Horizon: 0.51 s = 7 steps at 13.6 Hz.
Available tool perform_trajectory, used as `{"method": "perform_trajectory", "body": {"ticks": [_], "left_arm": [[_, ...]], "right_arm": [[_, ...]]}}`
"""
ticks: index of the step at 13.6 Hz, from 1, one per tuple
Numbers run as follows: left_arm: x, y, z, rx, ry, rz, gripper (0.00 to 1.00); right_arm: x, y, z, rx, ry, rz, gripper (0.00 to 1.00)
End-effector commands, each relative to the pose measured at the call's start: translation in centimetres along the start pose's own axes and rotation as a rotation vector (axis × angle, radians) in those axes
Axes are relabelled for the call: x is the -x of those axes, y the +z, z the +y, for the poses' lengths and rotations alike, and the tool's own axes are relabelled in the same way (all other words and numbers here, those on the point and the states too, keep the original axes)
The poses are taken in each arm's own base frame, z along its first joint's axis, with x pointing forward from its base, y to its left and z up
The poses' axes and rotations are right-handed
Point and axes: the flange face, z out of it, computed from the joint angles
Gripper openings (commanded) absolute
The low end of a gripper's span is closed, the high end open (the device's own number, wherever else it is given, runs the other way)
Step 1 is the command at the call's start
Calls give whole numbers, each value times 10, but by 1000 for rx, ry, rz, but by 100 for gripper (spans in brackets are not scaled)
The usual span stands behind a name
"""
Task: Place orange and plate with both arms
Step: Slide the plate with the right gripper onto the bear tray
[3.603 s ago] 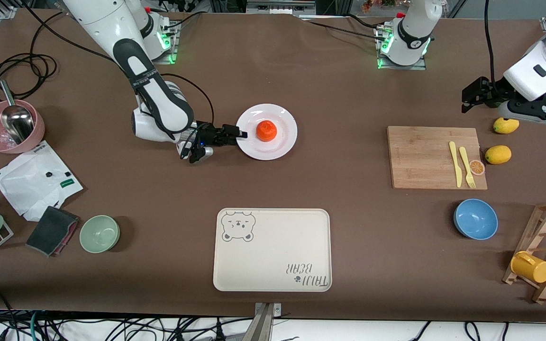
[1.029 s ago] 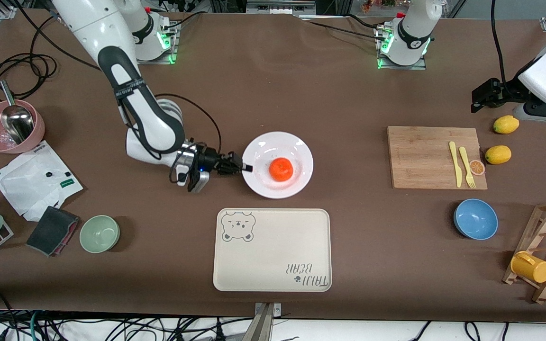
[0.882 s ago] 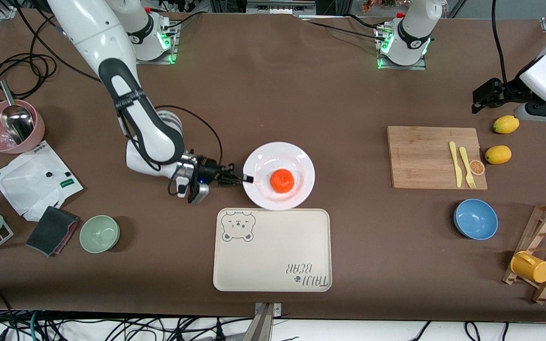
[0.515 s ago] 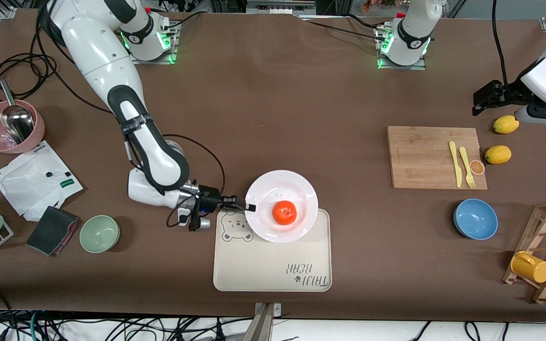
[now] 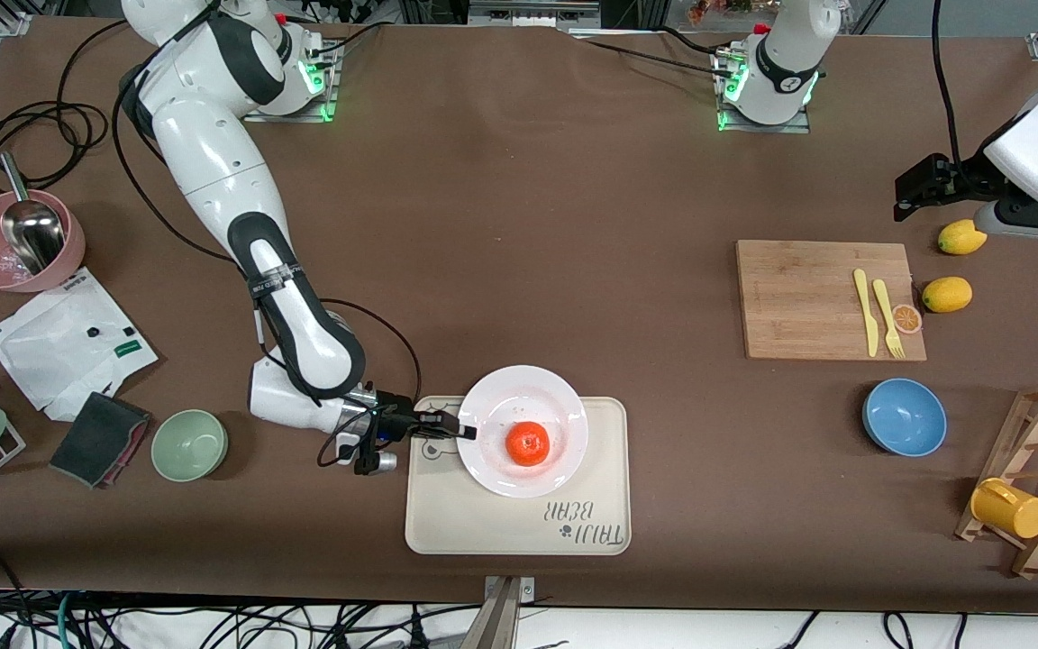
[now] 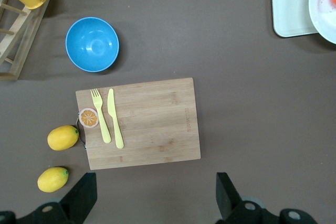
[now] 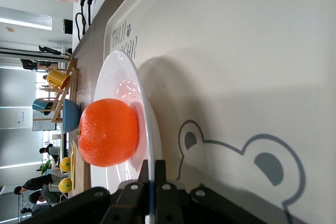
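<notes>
Pinching the white plate (image 5: 523, 431) by the rim toward my own end of the table, my right gripper (image 5: 463, 433) has its two fingers pressed together on that thin edge, one above and one beneath. Half a second ago the plate hung only partly over the bear-print tray (image 5: 517, 527), at the tray's edge farther from the front camera; now it lies over the tray's upper half, covering part of the printed bear, and my arm has stretched out lower across the table to bring it there. The orange (image 5: 528, 443) has kept its place near the plate's middle. It is small, round and bright orange-red, with a dimple showing on top, far smaller than the shallow, plain plate under it. From my right wrist view the plate looks tilted a little above the tray, but I cannot tell whether its underside touches the tray. My fingertips are half hidden by the rim, and the bear's head is mostly covered in the front view. My left gripper (image 5: 908, 191) hangs spread wide and empty over bare table near the cutting board (image 5: 807, 299) and two lemons (image 5: 961, 238), waiting; its wrist view cuts the plate and tray off at the corner.
</notes>
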Motion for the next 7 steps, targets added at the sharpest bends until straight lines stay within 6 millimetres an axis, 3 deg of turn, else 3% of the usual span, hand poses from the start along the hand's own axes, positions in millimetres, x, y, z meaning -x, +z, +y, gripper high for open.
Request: {"method": "perform_trajectory", "body": {"ticks": [1, 3, 5, 7], "left_arm": [[-3, -6, 2, -21, -3, -1, 100], [-3, -6, 2, -21, -3, -1, 100], [-3, -6, 2, -21, -3, -3, 100], [-3, -5, 2, -21, -3, -4, 100]], "right_arm": [[-6, 0, -5, 18, -17, -4, 0], [-9, -5, -7, 17, -26, -1, 0], [-11, -8, -6, 44, -56, -11, 15], [-12, -9, -7, 48, -64, -12, 16]]}}
